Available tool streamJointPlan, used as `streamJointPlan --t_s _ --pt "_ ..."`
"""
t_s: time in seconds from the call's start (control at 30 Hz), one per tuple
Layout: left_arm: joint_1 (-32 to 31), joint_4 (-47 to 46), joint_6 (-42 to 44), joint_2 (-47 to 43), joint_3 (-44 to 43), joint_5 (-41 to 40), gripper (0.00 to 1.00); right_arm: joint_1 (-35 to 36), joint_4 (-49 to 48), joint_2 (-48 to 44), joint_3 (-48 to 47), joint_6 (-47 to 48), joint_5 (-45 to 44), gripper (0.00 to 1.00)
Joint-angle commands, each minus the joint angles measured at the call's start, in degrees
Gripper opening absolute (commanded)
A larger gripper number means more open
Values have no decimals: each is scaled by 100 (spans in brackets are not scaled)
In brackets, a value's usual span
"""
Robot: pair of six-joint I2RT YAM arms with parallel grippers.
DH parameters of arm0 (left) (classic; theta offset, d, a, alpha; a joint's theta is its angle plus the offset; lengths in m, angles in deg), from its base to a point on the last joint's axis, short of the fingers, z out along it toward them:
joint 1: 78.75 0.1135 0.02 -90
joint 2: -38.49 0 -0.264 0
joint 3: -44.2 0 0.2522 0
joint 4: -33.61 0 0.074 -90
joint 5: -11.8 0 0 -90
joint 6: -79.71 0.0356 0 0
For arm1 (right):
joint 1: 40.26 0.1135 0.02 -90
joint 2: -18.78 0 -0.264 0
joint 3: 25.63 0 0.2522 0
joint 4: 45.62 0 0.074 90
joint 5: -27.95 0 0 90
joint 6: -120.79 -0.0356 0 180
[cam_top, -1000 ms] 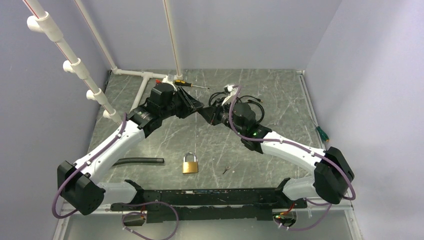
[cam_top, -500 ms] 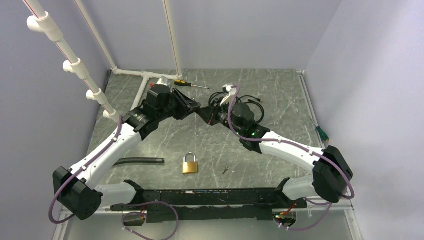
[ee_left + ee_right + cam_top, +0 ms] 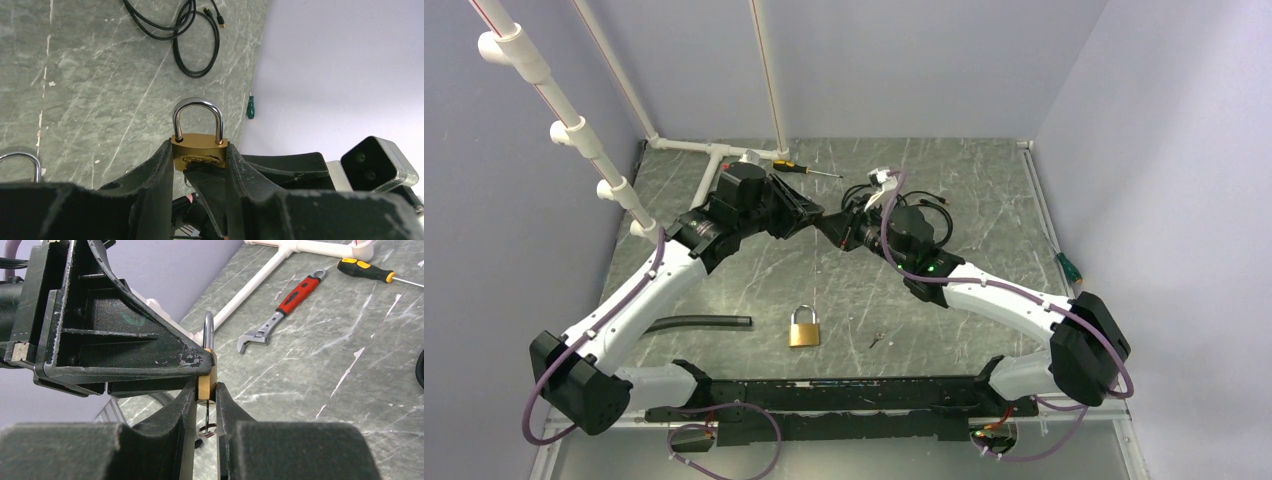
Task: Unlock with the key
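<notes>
- Left gripper (image 3: 199, 156) pinches a brass padlock (image 3: 199, 145) by its body, shackle up, frame center.
- Right gripper (image 3: 206, 392), fingers nearly together, clamps it too, the key (image 3: 207, 416) hanging under it.
- Beyond, upper right: wrench (image 3: 280, 307), then screwdriver (image 3: 367, 271) on the table (image 3: 325, 370).

Brass padlock (image 3: 199, 146), glossy steel shackle (image 3: 197, 102)

A gold lock (image 3: 199, 146) with a shut silver loop stands upright, pinched in the left tool (image 3: 199, 153). A thin key (image 3: 207, 415) with a ring hangs out at its 6 o'clock.
</notes>
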Motion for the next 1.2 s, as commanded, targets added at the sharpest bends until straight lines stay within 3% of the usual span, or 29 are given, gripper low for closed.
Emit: streamJointPlan --t_s 0.0,0.1,0.27,0.43,0.77,1.03,1.17 --pt "210 177 254 -125 79 -125 24 -134 64 -159 -10 126 -394 0" --pt "228 -47 1279 -206 209 -150 21 -131 155 -260 -5 205 -407 0" --pt "237 -670 2545 -627 348 259 31 -137 294 -551 195 304 -471 0" --pt "237 -657 2879 -826 289 43 41 -218 451 -864 471 343 -558 0" --pt "245 -207 2891 -849 288 -959 33 -281 749 -1628 822 401 -466 0" --pt "254 -1276 3580 -1090 660 750 36 -343 669 -1786 928 344 531 0" --pt "254 -843 3799 -785 338 1105 30 -361 628 -1784 872 294 989 0"
